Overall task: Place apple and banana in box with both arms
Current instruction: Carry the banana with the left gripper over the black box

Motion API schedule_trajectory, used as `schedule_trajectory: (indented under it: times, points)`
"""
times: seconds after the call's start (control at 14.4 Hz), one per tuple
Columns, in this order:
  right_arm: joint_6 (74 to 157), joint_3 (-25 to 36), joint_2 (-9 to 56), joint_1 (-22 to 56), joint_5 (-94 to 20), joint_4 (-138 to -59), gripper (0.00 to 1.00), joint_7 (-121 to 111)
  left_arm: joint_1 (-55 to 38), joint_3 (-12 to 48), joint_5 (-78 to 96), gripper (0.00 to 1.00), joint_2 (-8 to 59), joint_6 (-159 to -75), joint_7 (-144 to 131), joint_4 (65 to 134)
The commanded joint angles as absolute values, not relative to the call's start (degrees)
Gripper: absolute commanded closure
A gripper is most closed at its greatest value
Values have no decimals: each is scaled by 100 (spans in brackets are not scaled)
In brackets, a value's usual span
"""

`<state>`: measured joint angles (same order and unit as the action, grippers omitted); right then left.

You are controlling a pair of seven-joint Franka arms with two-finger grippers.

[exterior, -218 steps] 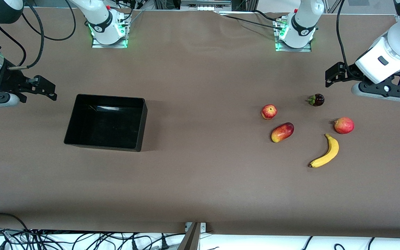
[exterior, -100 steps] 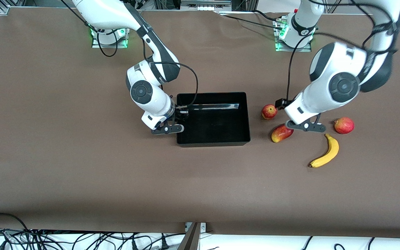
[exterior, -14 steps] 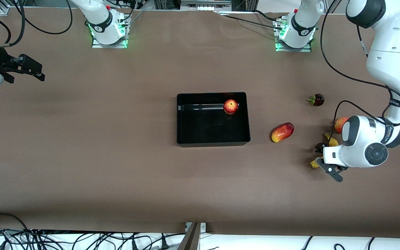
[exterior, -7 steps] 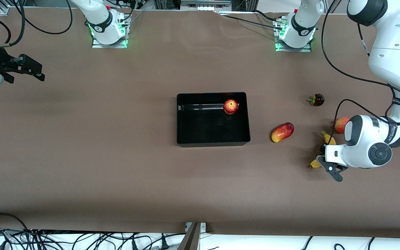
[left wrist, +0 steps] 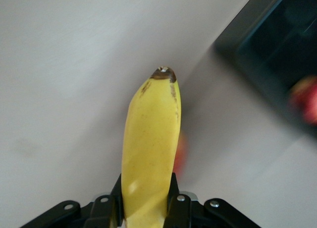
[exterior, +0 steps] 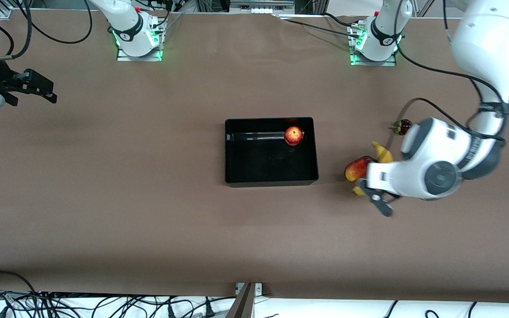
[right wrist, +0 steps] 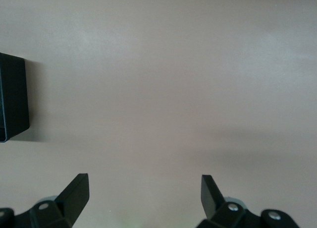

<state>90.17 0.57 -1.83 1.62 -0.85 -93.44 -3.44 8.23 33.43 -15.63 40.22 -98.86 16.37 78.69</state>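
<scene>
The yellow banana hangs in the air, gripped at its middle by my left gripper, which is shut on it over the table beside the box's end toward the left arm. In the left wrist view the banana sticks out from between the black fingers. The red apple lies inside the black box, near its corner farthest from the front camera. My right gripper waits open over the right arm's end of the table, with nothing between its fingers.
An oblong red-yellow fruit lies on the table just under the held banana. A small dark fruit sits farther from the front camera, partly behind the left arm. The box corner shows in the right wrist view.
My left gripper closed on the banana, lifted it off the table and carried it toward the box, over the oblong fruit. The right arm has moved too, and is still now.
</scene>
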Motion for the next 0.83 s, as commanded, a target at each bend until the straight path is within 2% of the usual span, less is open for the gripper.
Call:
schedule_trajectory:
  times: [0.0, 0.28, 0.42, 0.62, 0.76]
  points:
    - [9000, 18, -149, 114, -62, -9237, 0, -404, 126, 3313, -1074, 100, 4165, -9782, -169, 7734]
    - [9000, 18, -149, 114, -61, -9237, 0, -404, -859, 3296, -1028, 100, 4473, -10869, -2447, 7804]
    - [9000, 18, -149, 114, -62, -9237, 0, -404, -1185, 3261, -1090, 100, 4613, -11126, -3310, 7857]
    - [9026, 18, -149, 114, -61, -9237, 0, -404, -1423, 3226, -1125, 100, 4912, -11696, -3603, 7875]
    - [9026, 18, -149, 114, -62, -9237, 0, -404, -1747, 2893, -1265, 100, 5018, -12005, -3595, 7875]
